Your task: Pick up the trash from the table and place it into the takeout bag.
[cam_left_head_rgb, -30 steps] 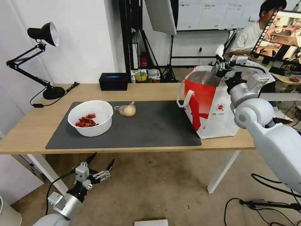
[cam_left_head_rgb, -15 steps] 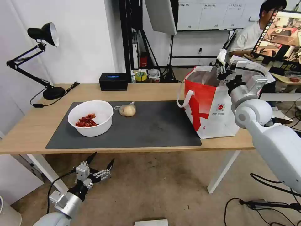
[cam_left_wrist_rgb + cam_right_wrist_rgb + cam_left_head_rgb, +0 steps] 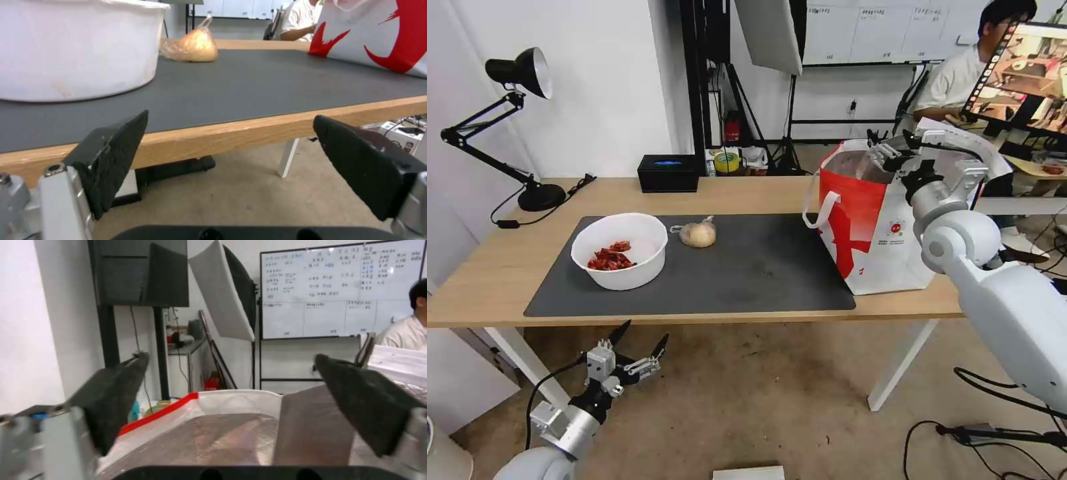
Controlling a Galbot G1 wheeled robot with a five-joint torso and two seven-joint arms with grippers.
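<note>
On the dark grey mat [image 3: 747, 273] of the table [image 3: 487, 273] stand a white bowl [image 3: 620, 250] with red scraps and, just right of it, a clear bag around a beige lump [image 3: 697, 235]. The takeout bag [image 3: 874, 227], white with a red panel, stands at the table's right end. My right gripper [image 3: 884, 145] hovers over its open mouth, open and empty; its wrist view looks across the foil lining [image 3: 213, 436] to the room behind. My left gripper [image 3: 646, 333] hangs open in front of the table's front edge, level with the bowl [image 3: 75, 50] and the bagged lump [image 3: 193, 46].
A black box [image 3: 668, 173] sits at the table's back edge. A black desk lamp [image 3: 520, 73] stands at the back left corner. A stretch of bare mat lies between the lump and the takeout bag. A monitor [image 3: 1020, 73] is behind the bag.
My right gripper held a white tissue above the takeout bag; it has tipped toward the bag's mouth and opened, and the tissue is gone from its fingers. The left arm has barely moved.
</note>
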